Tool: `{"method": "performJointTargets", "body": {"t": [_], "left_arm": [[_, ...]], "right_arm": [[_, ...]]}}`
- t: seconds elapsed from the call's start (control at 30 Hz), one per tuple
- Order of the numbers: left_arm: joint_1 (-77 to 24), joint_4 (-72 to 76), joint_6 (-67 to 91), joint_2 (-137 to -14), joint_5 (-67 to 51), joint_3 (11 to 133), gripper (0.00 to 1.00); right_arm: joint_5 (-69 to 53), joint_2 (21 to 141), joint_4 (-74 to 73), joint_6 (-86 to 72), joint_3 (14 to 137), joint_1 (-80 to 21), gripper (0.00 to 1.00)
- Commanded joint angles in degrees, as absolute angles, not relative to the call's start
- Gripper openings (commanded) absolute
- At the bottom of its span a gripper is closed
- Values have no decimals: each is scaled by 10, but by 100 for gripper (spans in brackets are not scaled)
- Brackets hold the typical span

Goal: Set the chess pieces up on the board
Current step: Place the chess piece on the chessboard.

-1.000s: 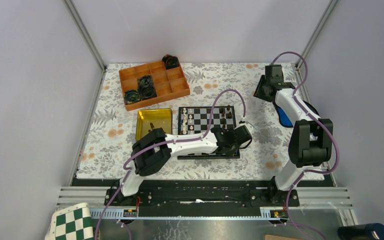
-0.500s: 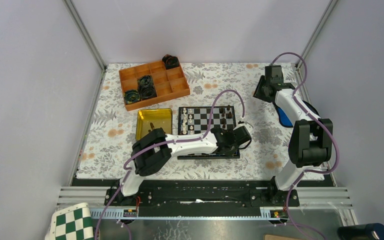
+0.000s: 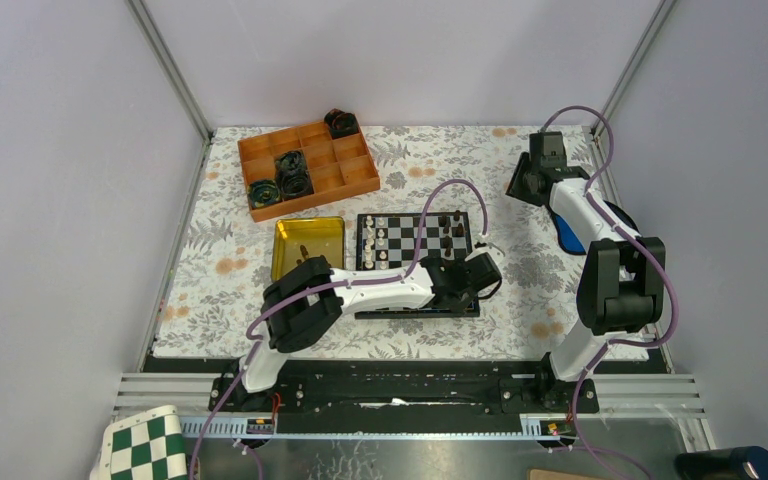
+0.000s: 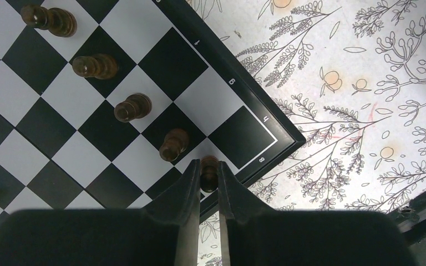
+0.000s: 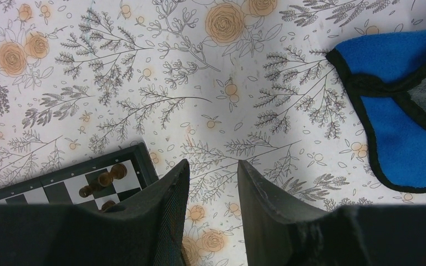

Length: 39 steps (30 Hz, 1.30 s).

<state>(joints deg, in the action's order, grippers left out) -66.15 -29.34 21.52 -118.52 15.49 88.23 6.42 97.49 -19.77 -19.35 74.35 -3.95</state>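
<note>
The small chessboard [image 3: 415, 235] lies in the middle of the floral cloth, with white pieces [image 3: 372, 240] on its left side and dark brown pieces [image 3: 450, 228] on its right. In the left wrist view the board [image 4: 238, 94] fills the upper left, with a diagonal row of dark brown pawns [image 4: 133, 107]. My left gripper [image 4: 208, 173] is shut on a dark brown pawn [image 4: 209, 169] over the board's near right corner. My right gripper [image 5: 211, 183] is open and empty above bare cloth, right of the board's corner [image 5: 138, 158].
An orange divided tray [image 3: 305, 168] with black coiled objects stands at the back left. A yellow tin [image 3: 309, 246] holding one piece lies left of the board. A blue cloth [image 5: 399, 111] lies at the right. A green-and-white checkered sheet [image 3: 145, 445] sits off the table's front left.
My left gripper has drawn slightly left and nearer over the board's right edge, still holding the pawn. The right arm has barely moved.
</note>
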Motion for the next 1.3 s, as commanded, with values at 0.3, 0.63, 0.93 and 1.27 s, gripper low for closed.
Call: {"method": "performJointTargets", "body": {"t": [0.3,0.63,0.93,1.27], "left_arm": [[-657,-279,228,-1162,179,862,26],[-656,-285,229,-1153,179,867,34],[-657,-323,256,-1124,181,886,40],[-659,-386,317,-1010,207,856,71]], "right_arm": [[57,970,-172,-191,738,-36,45],[55,969,-172,-191,738,-36,45],[57,969,-172,-189,741,-35,45],[57,967,-171,-187,738,-36,45]]}}
